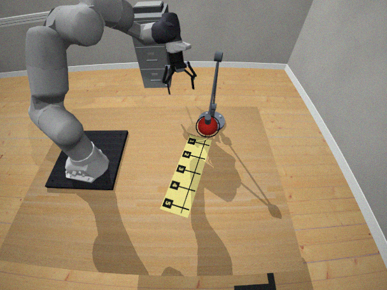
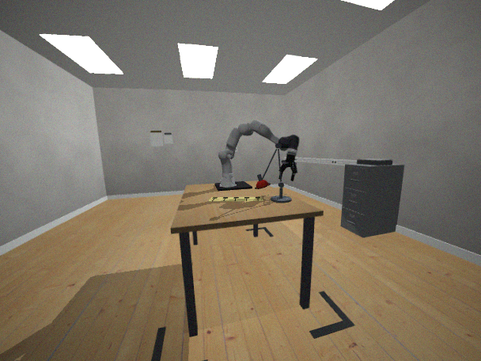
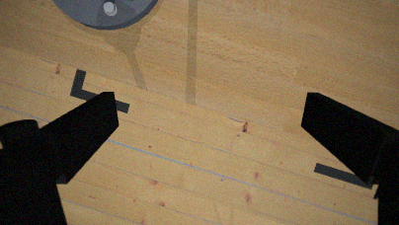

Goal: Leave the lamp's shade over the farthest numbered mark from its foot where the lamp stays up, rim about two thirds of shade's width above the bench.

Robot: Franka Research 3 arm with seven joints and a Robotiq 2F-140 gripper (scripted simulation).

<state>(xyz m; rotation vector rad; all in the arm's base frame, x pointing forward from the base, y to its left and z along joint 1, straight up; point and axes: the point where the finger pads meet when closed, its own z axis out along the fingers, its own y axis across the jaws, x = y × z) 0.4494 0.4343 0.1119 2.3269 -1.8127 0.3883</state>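
Evidently, the step in hand is judged to be the approach, with the lamp not yet gripped. Nearest the lamp's foot [image 1: 220, 122] [image 2: 281, 199] [image 3: 128, 15], the red shade [image 1: 207, 128] [image 2: 262, 184] is held up by its own linkage, just short of mark 1 on the yellow strip [image 1: 179, 198] [image 2: 241, 199]. Farther from the foot, marks 2 to 5 are laid out in order. On the foot's other side from the strip, the gripper [image 1: 181, 91] [image 2: 286, 180] [image 3: 210, 110] is held high, spread wide and with nothing grasped. Next, the shade or its linkage should be taken gently and drawn outward from the foot, mark by mark, with a release at each so that any sinking is noticed; the rim height would then need to be checked.

By the top view, the numbers and their order are made readable. By the exterior view, the shade's gap above the bench [image 1: 143, 222] [image 2: 206, 214] [image 3: 247, 49] is revealed. In the wrist view, only part of the foot is caught, the shade being left out.
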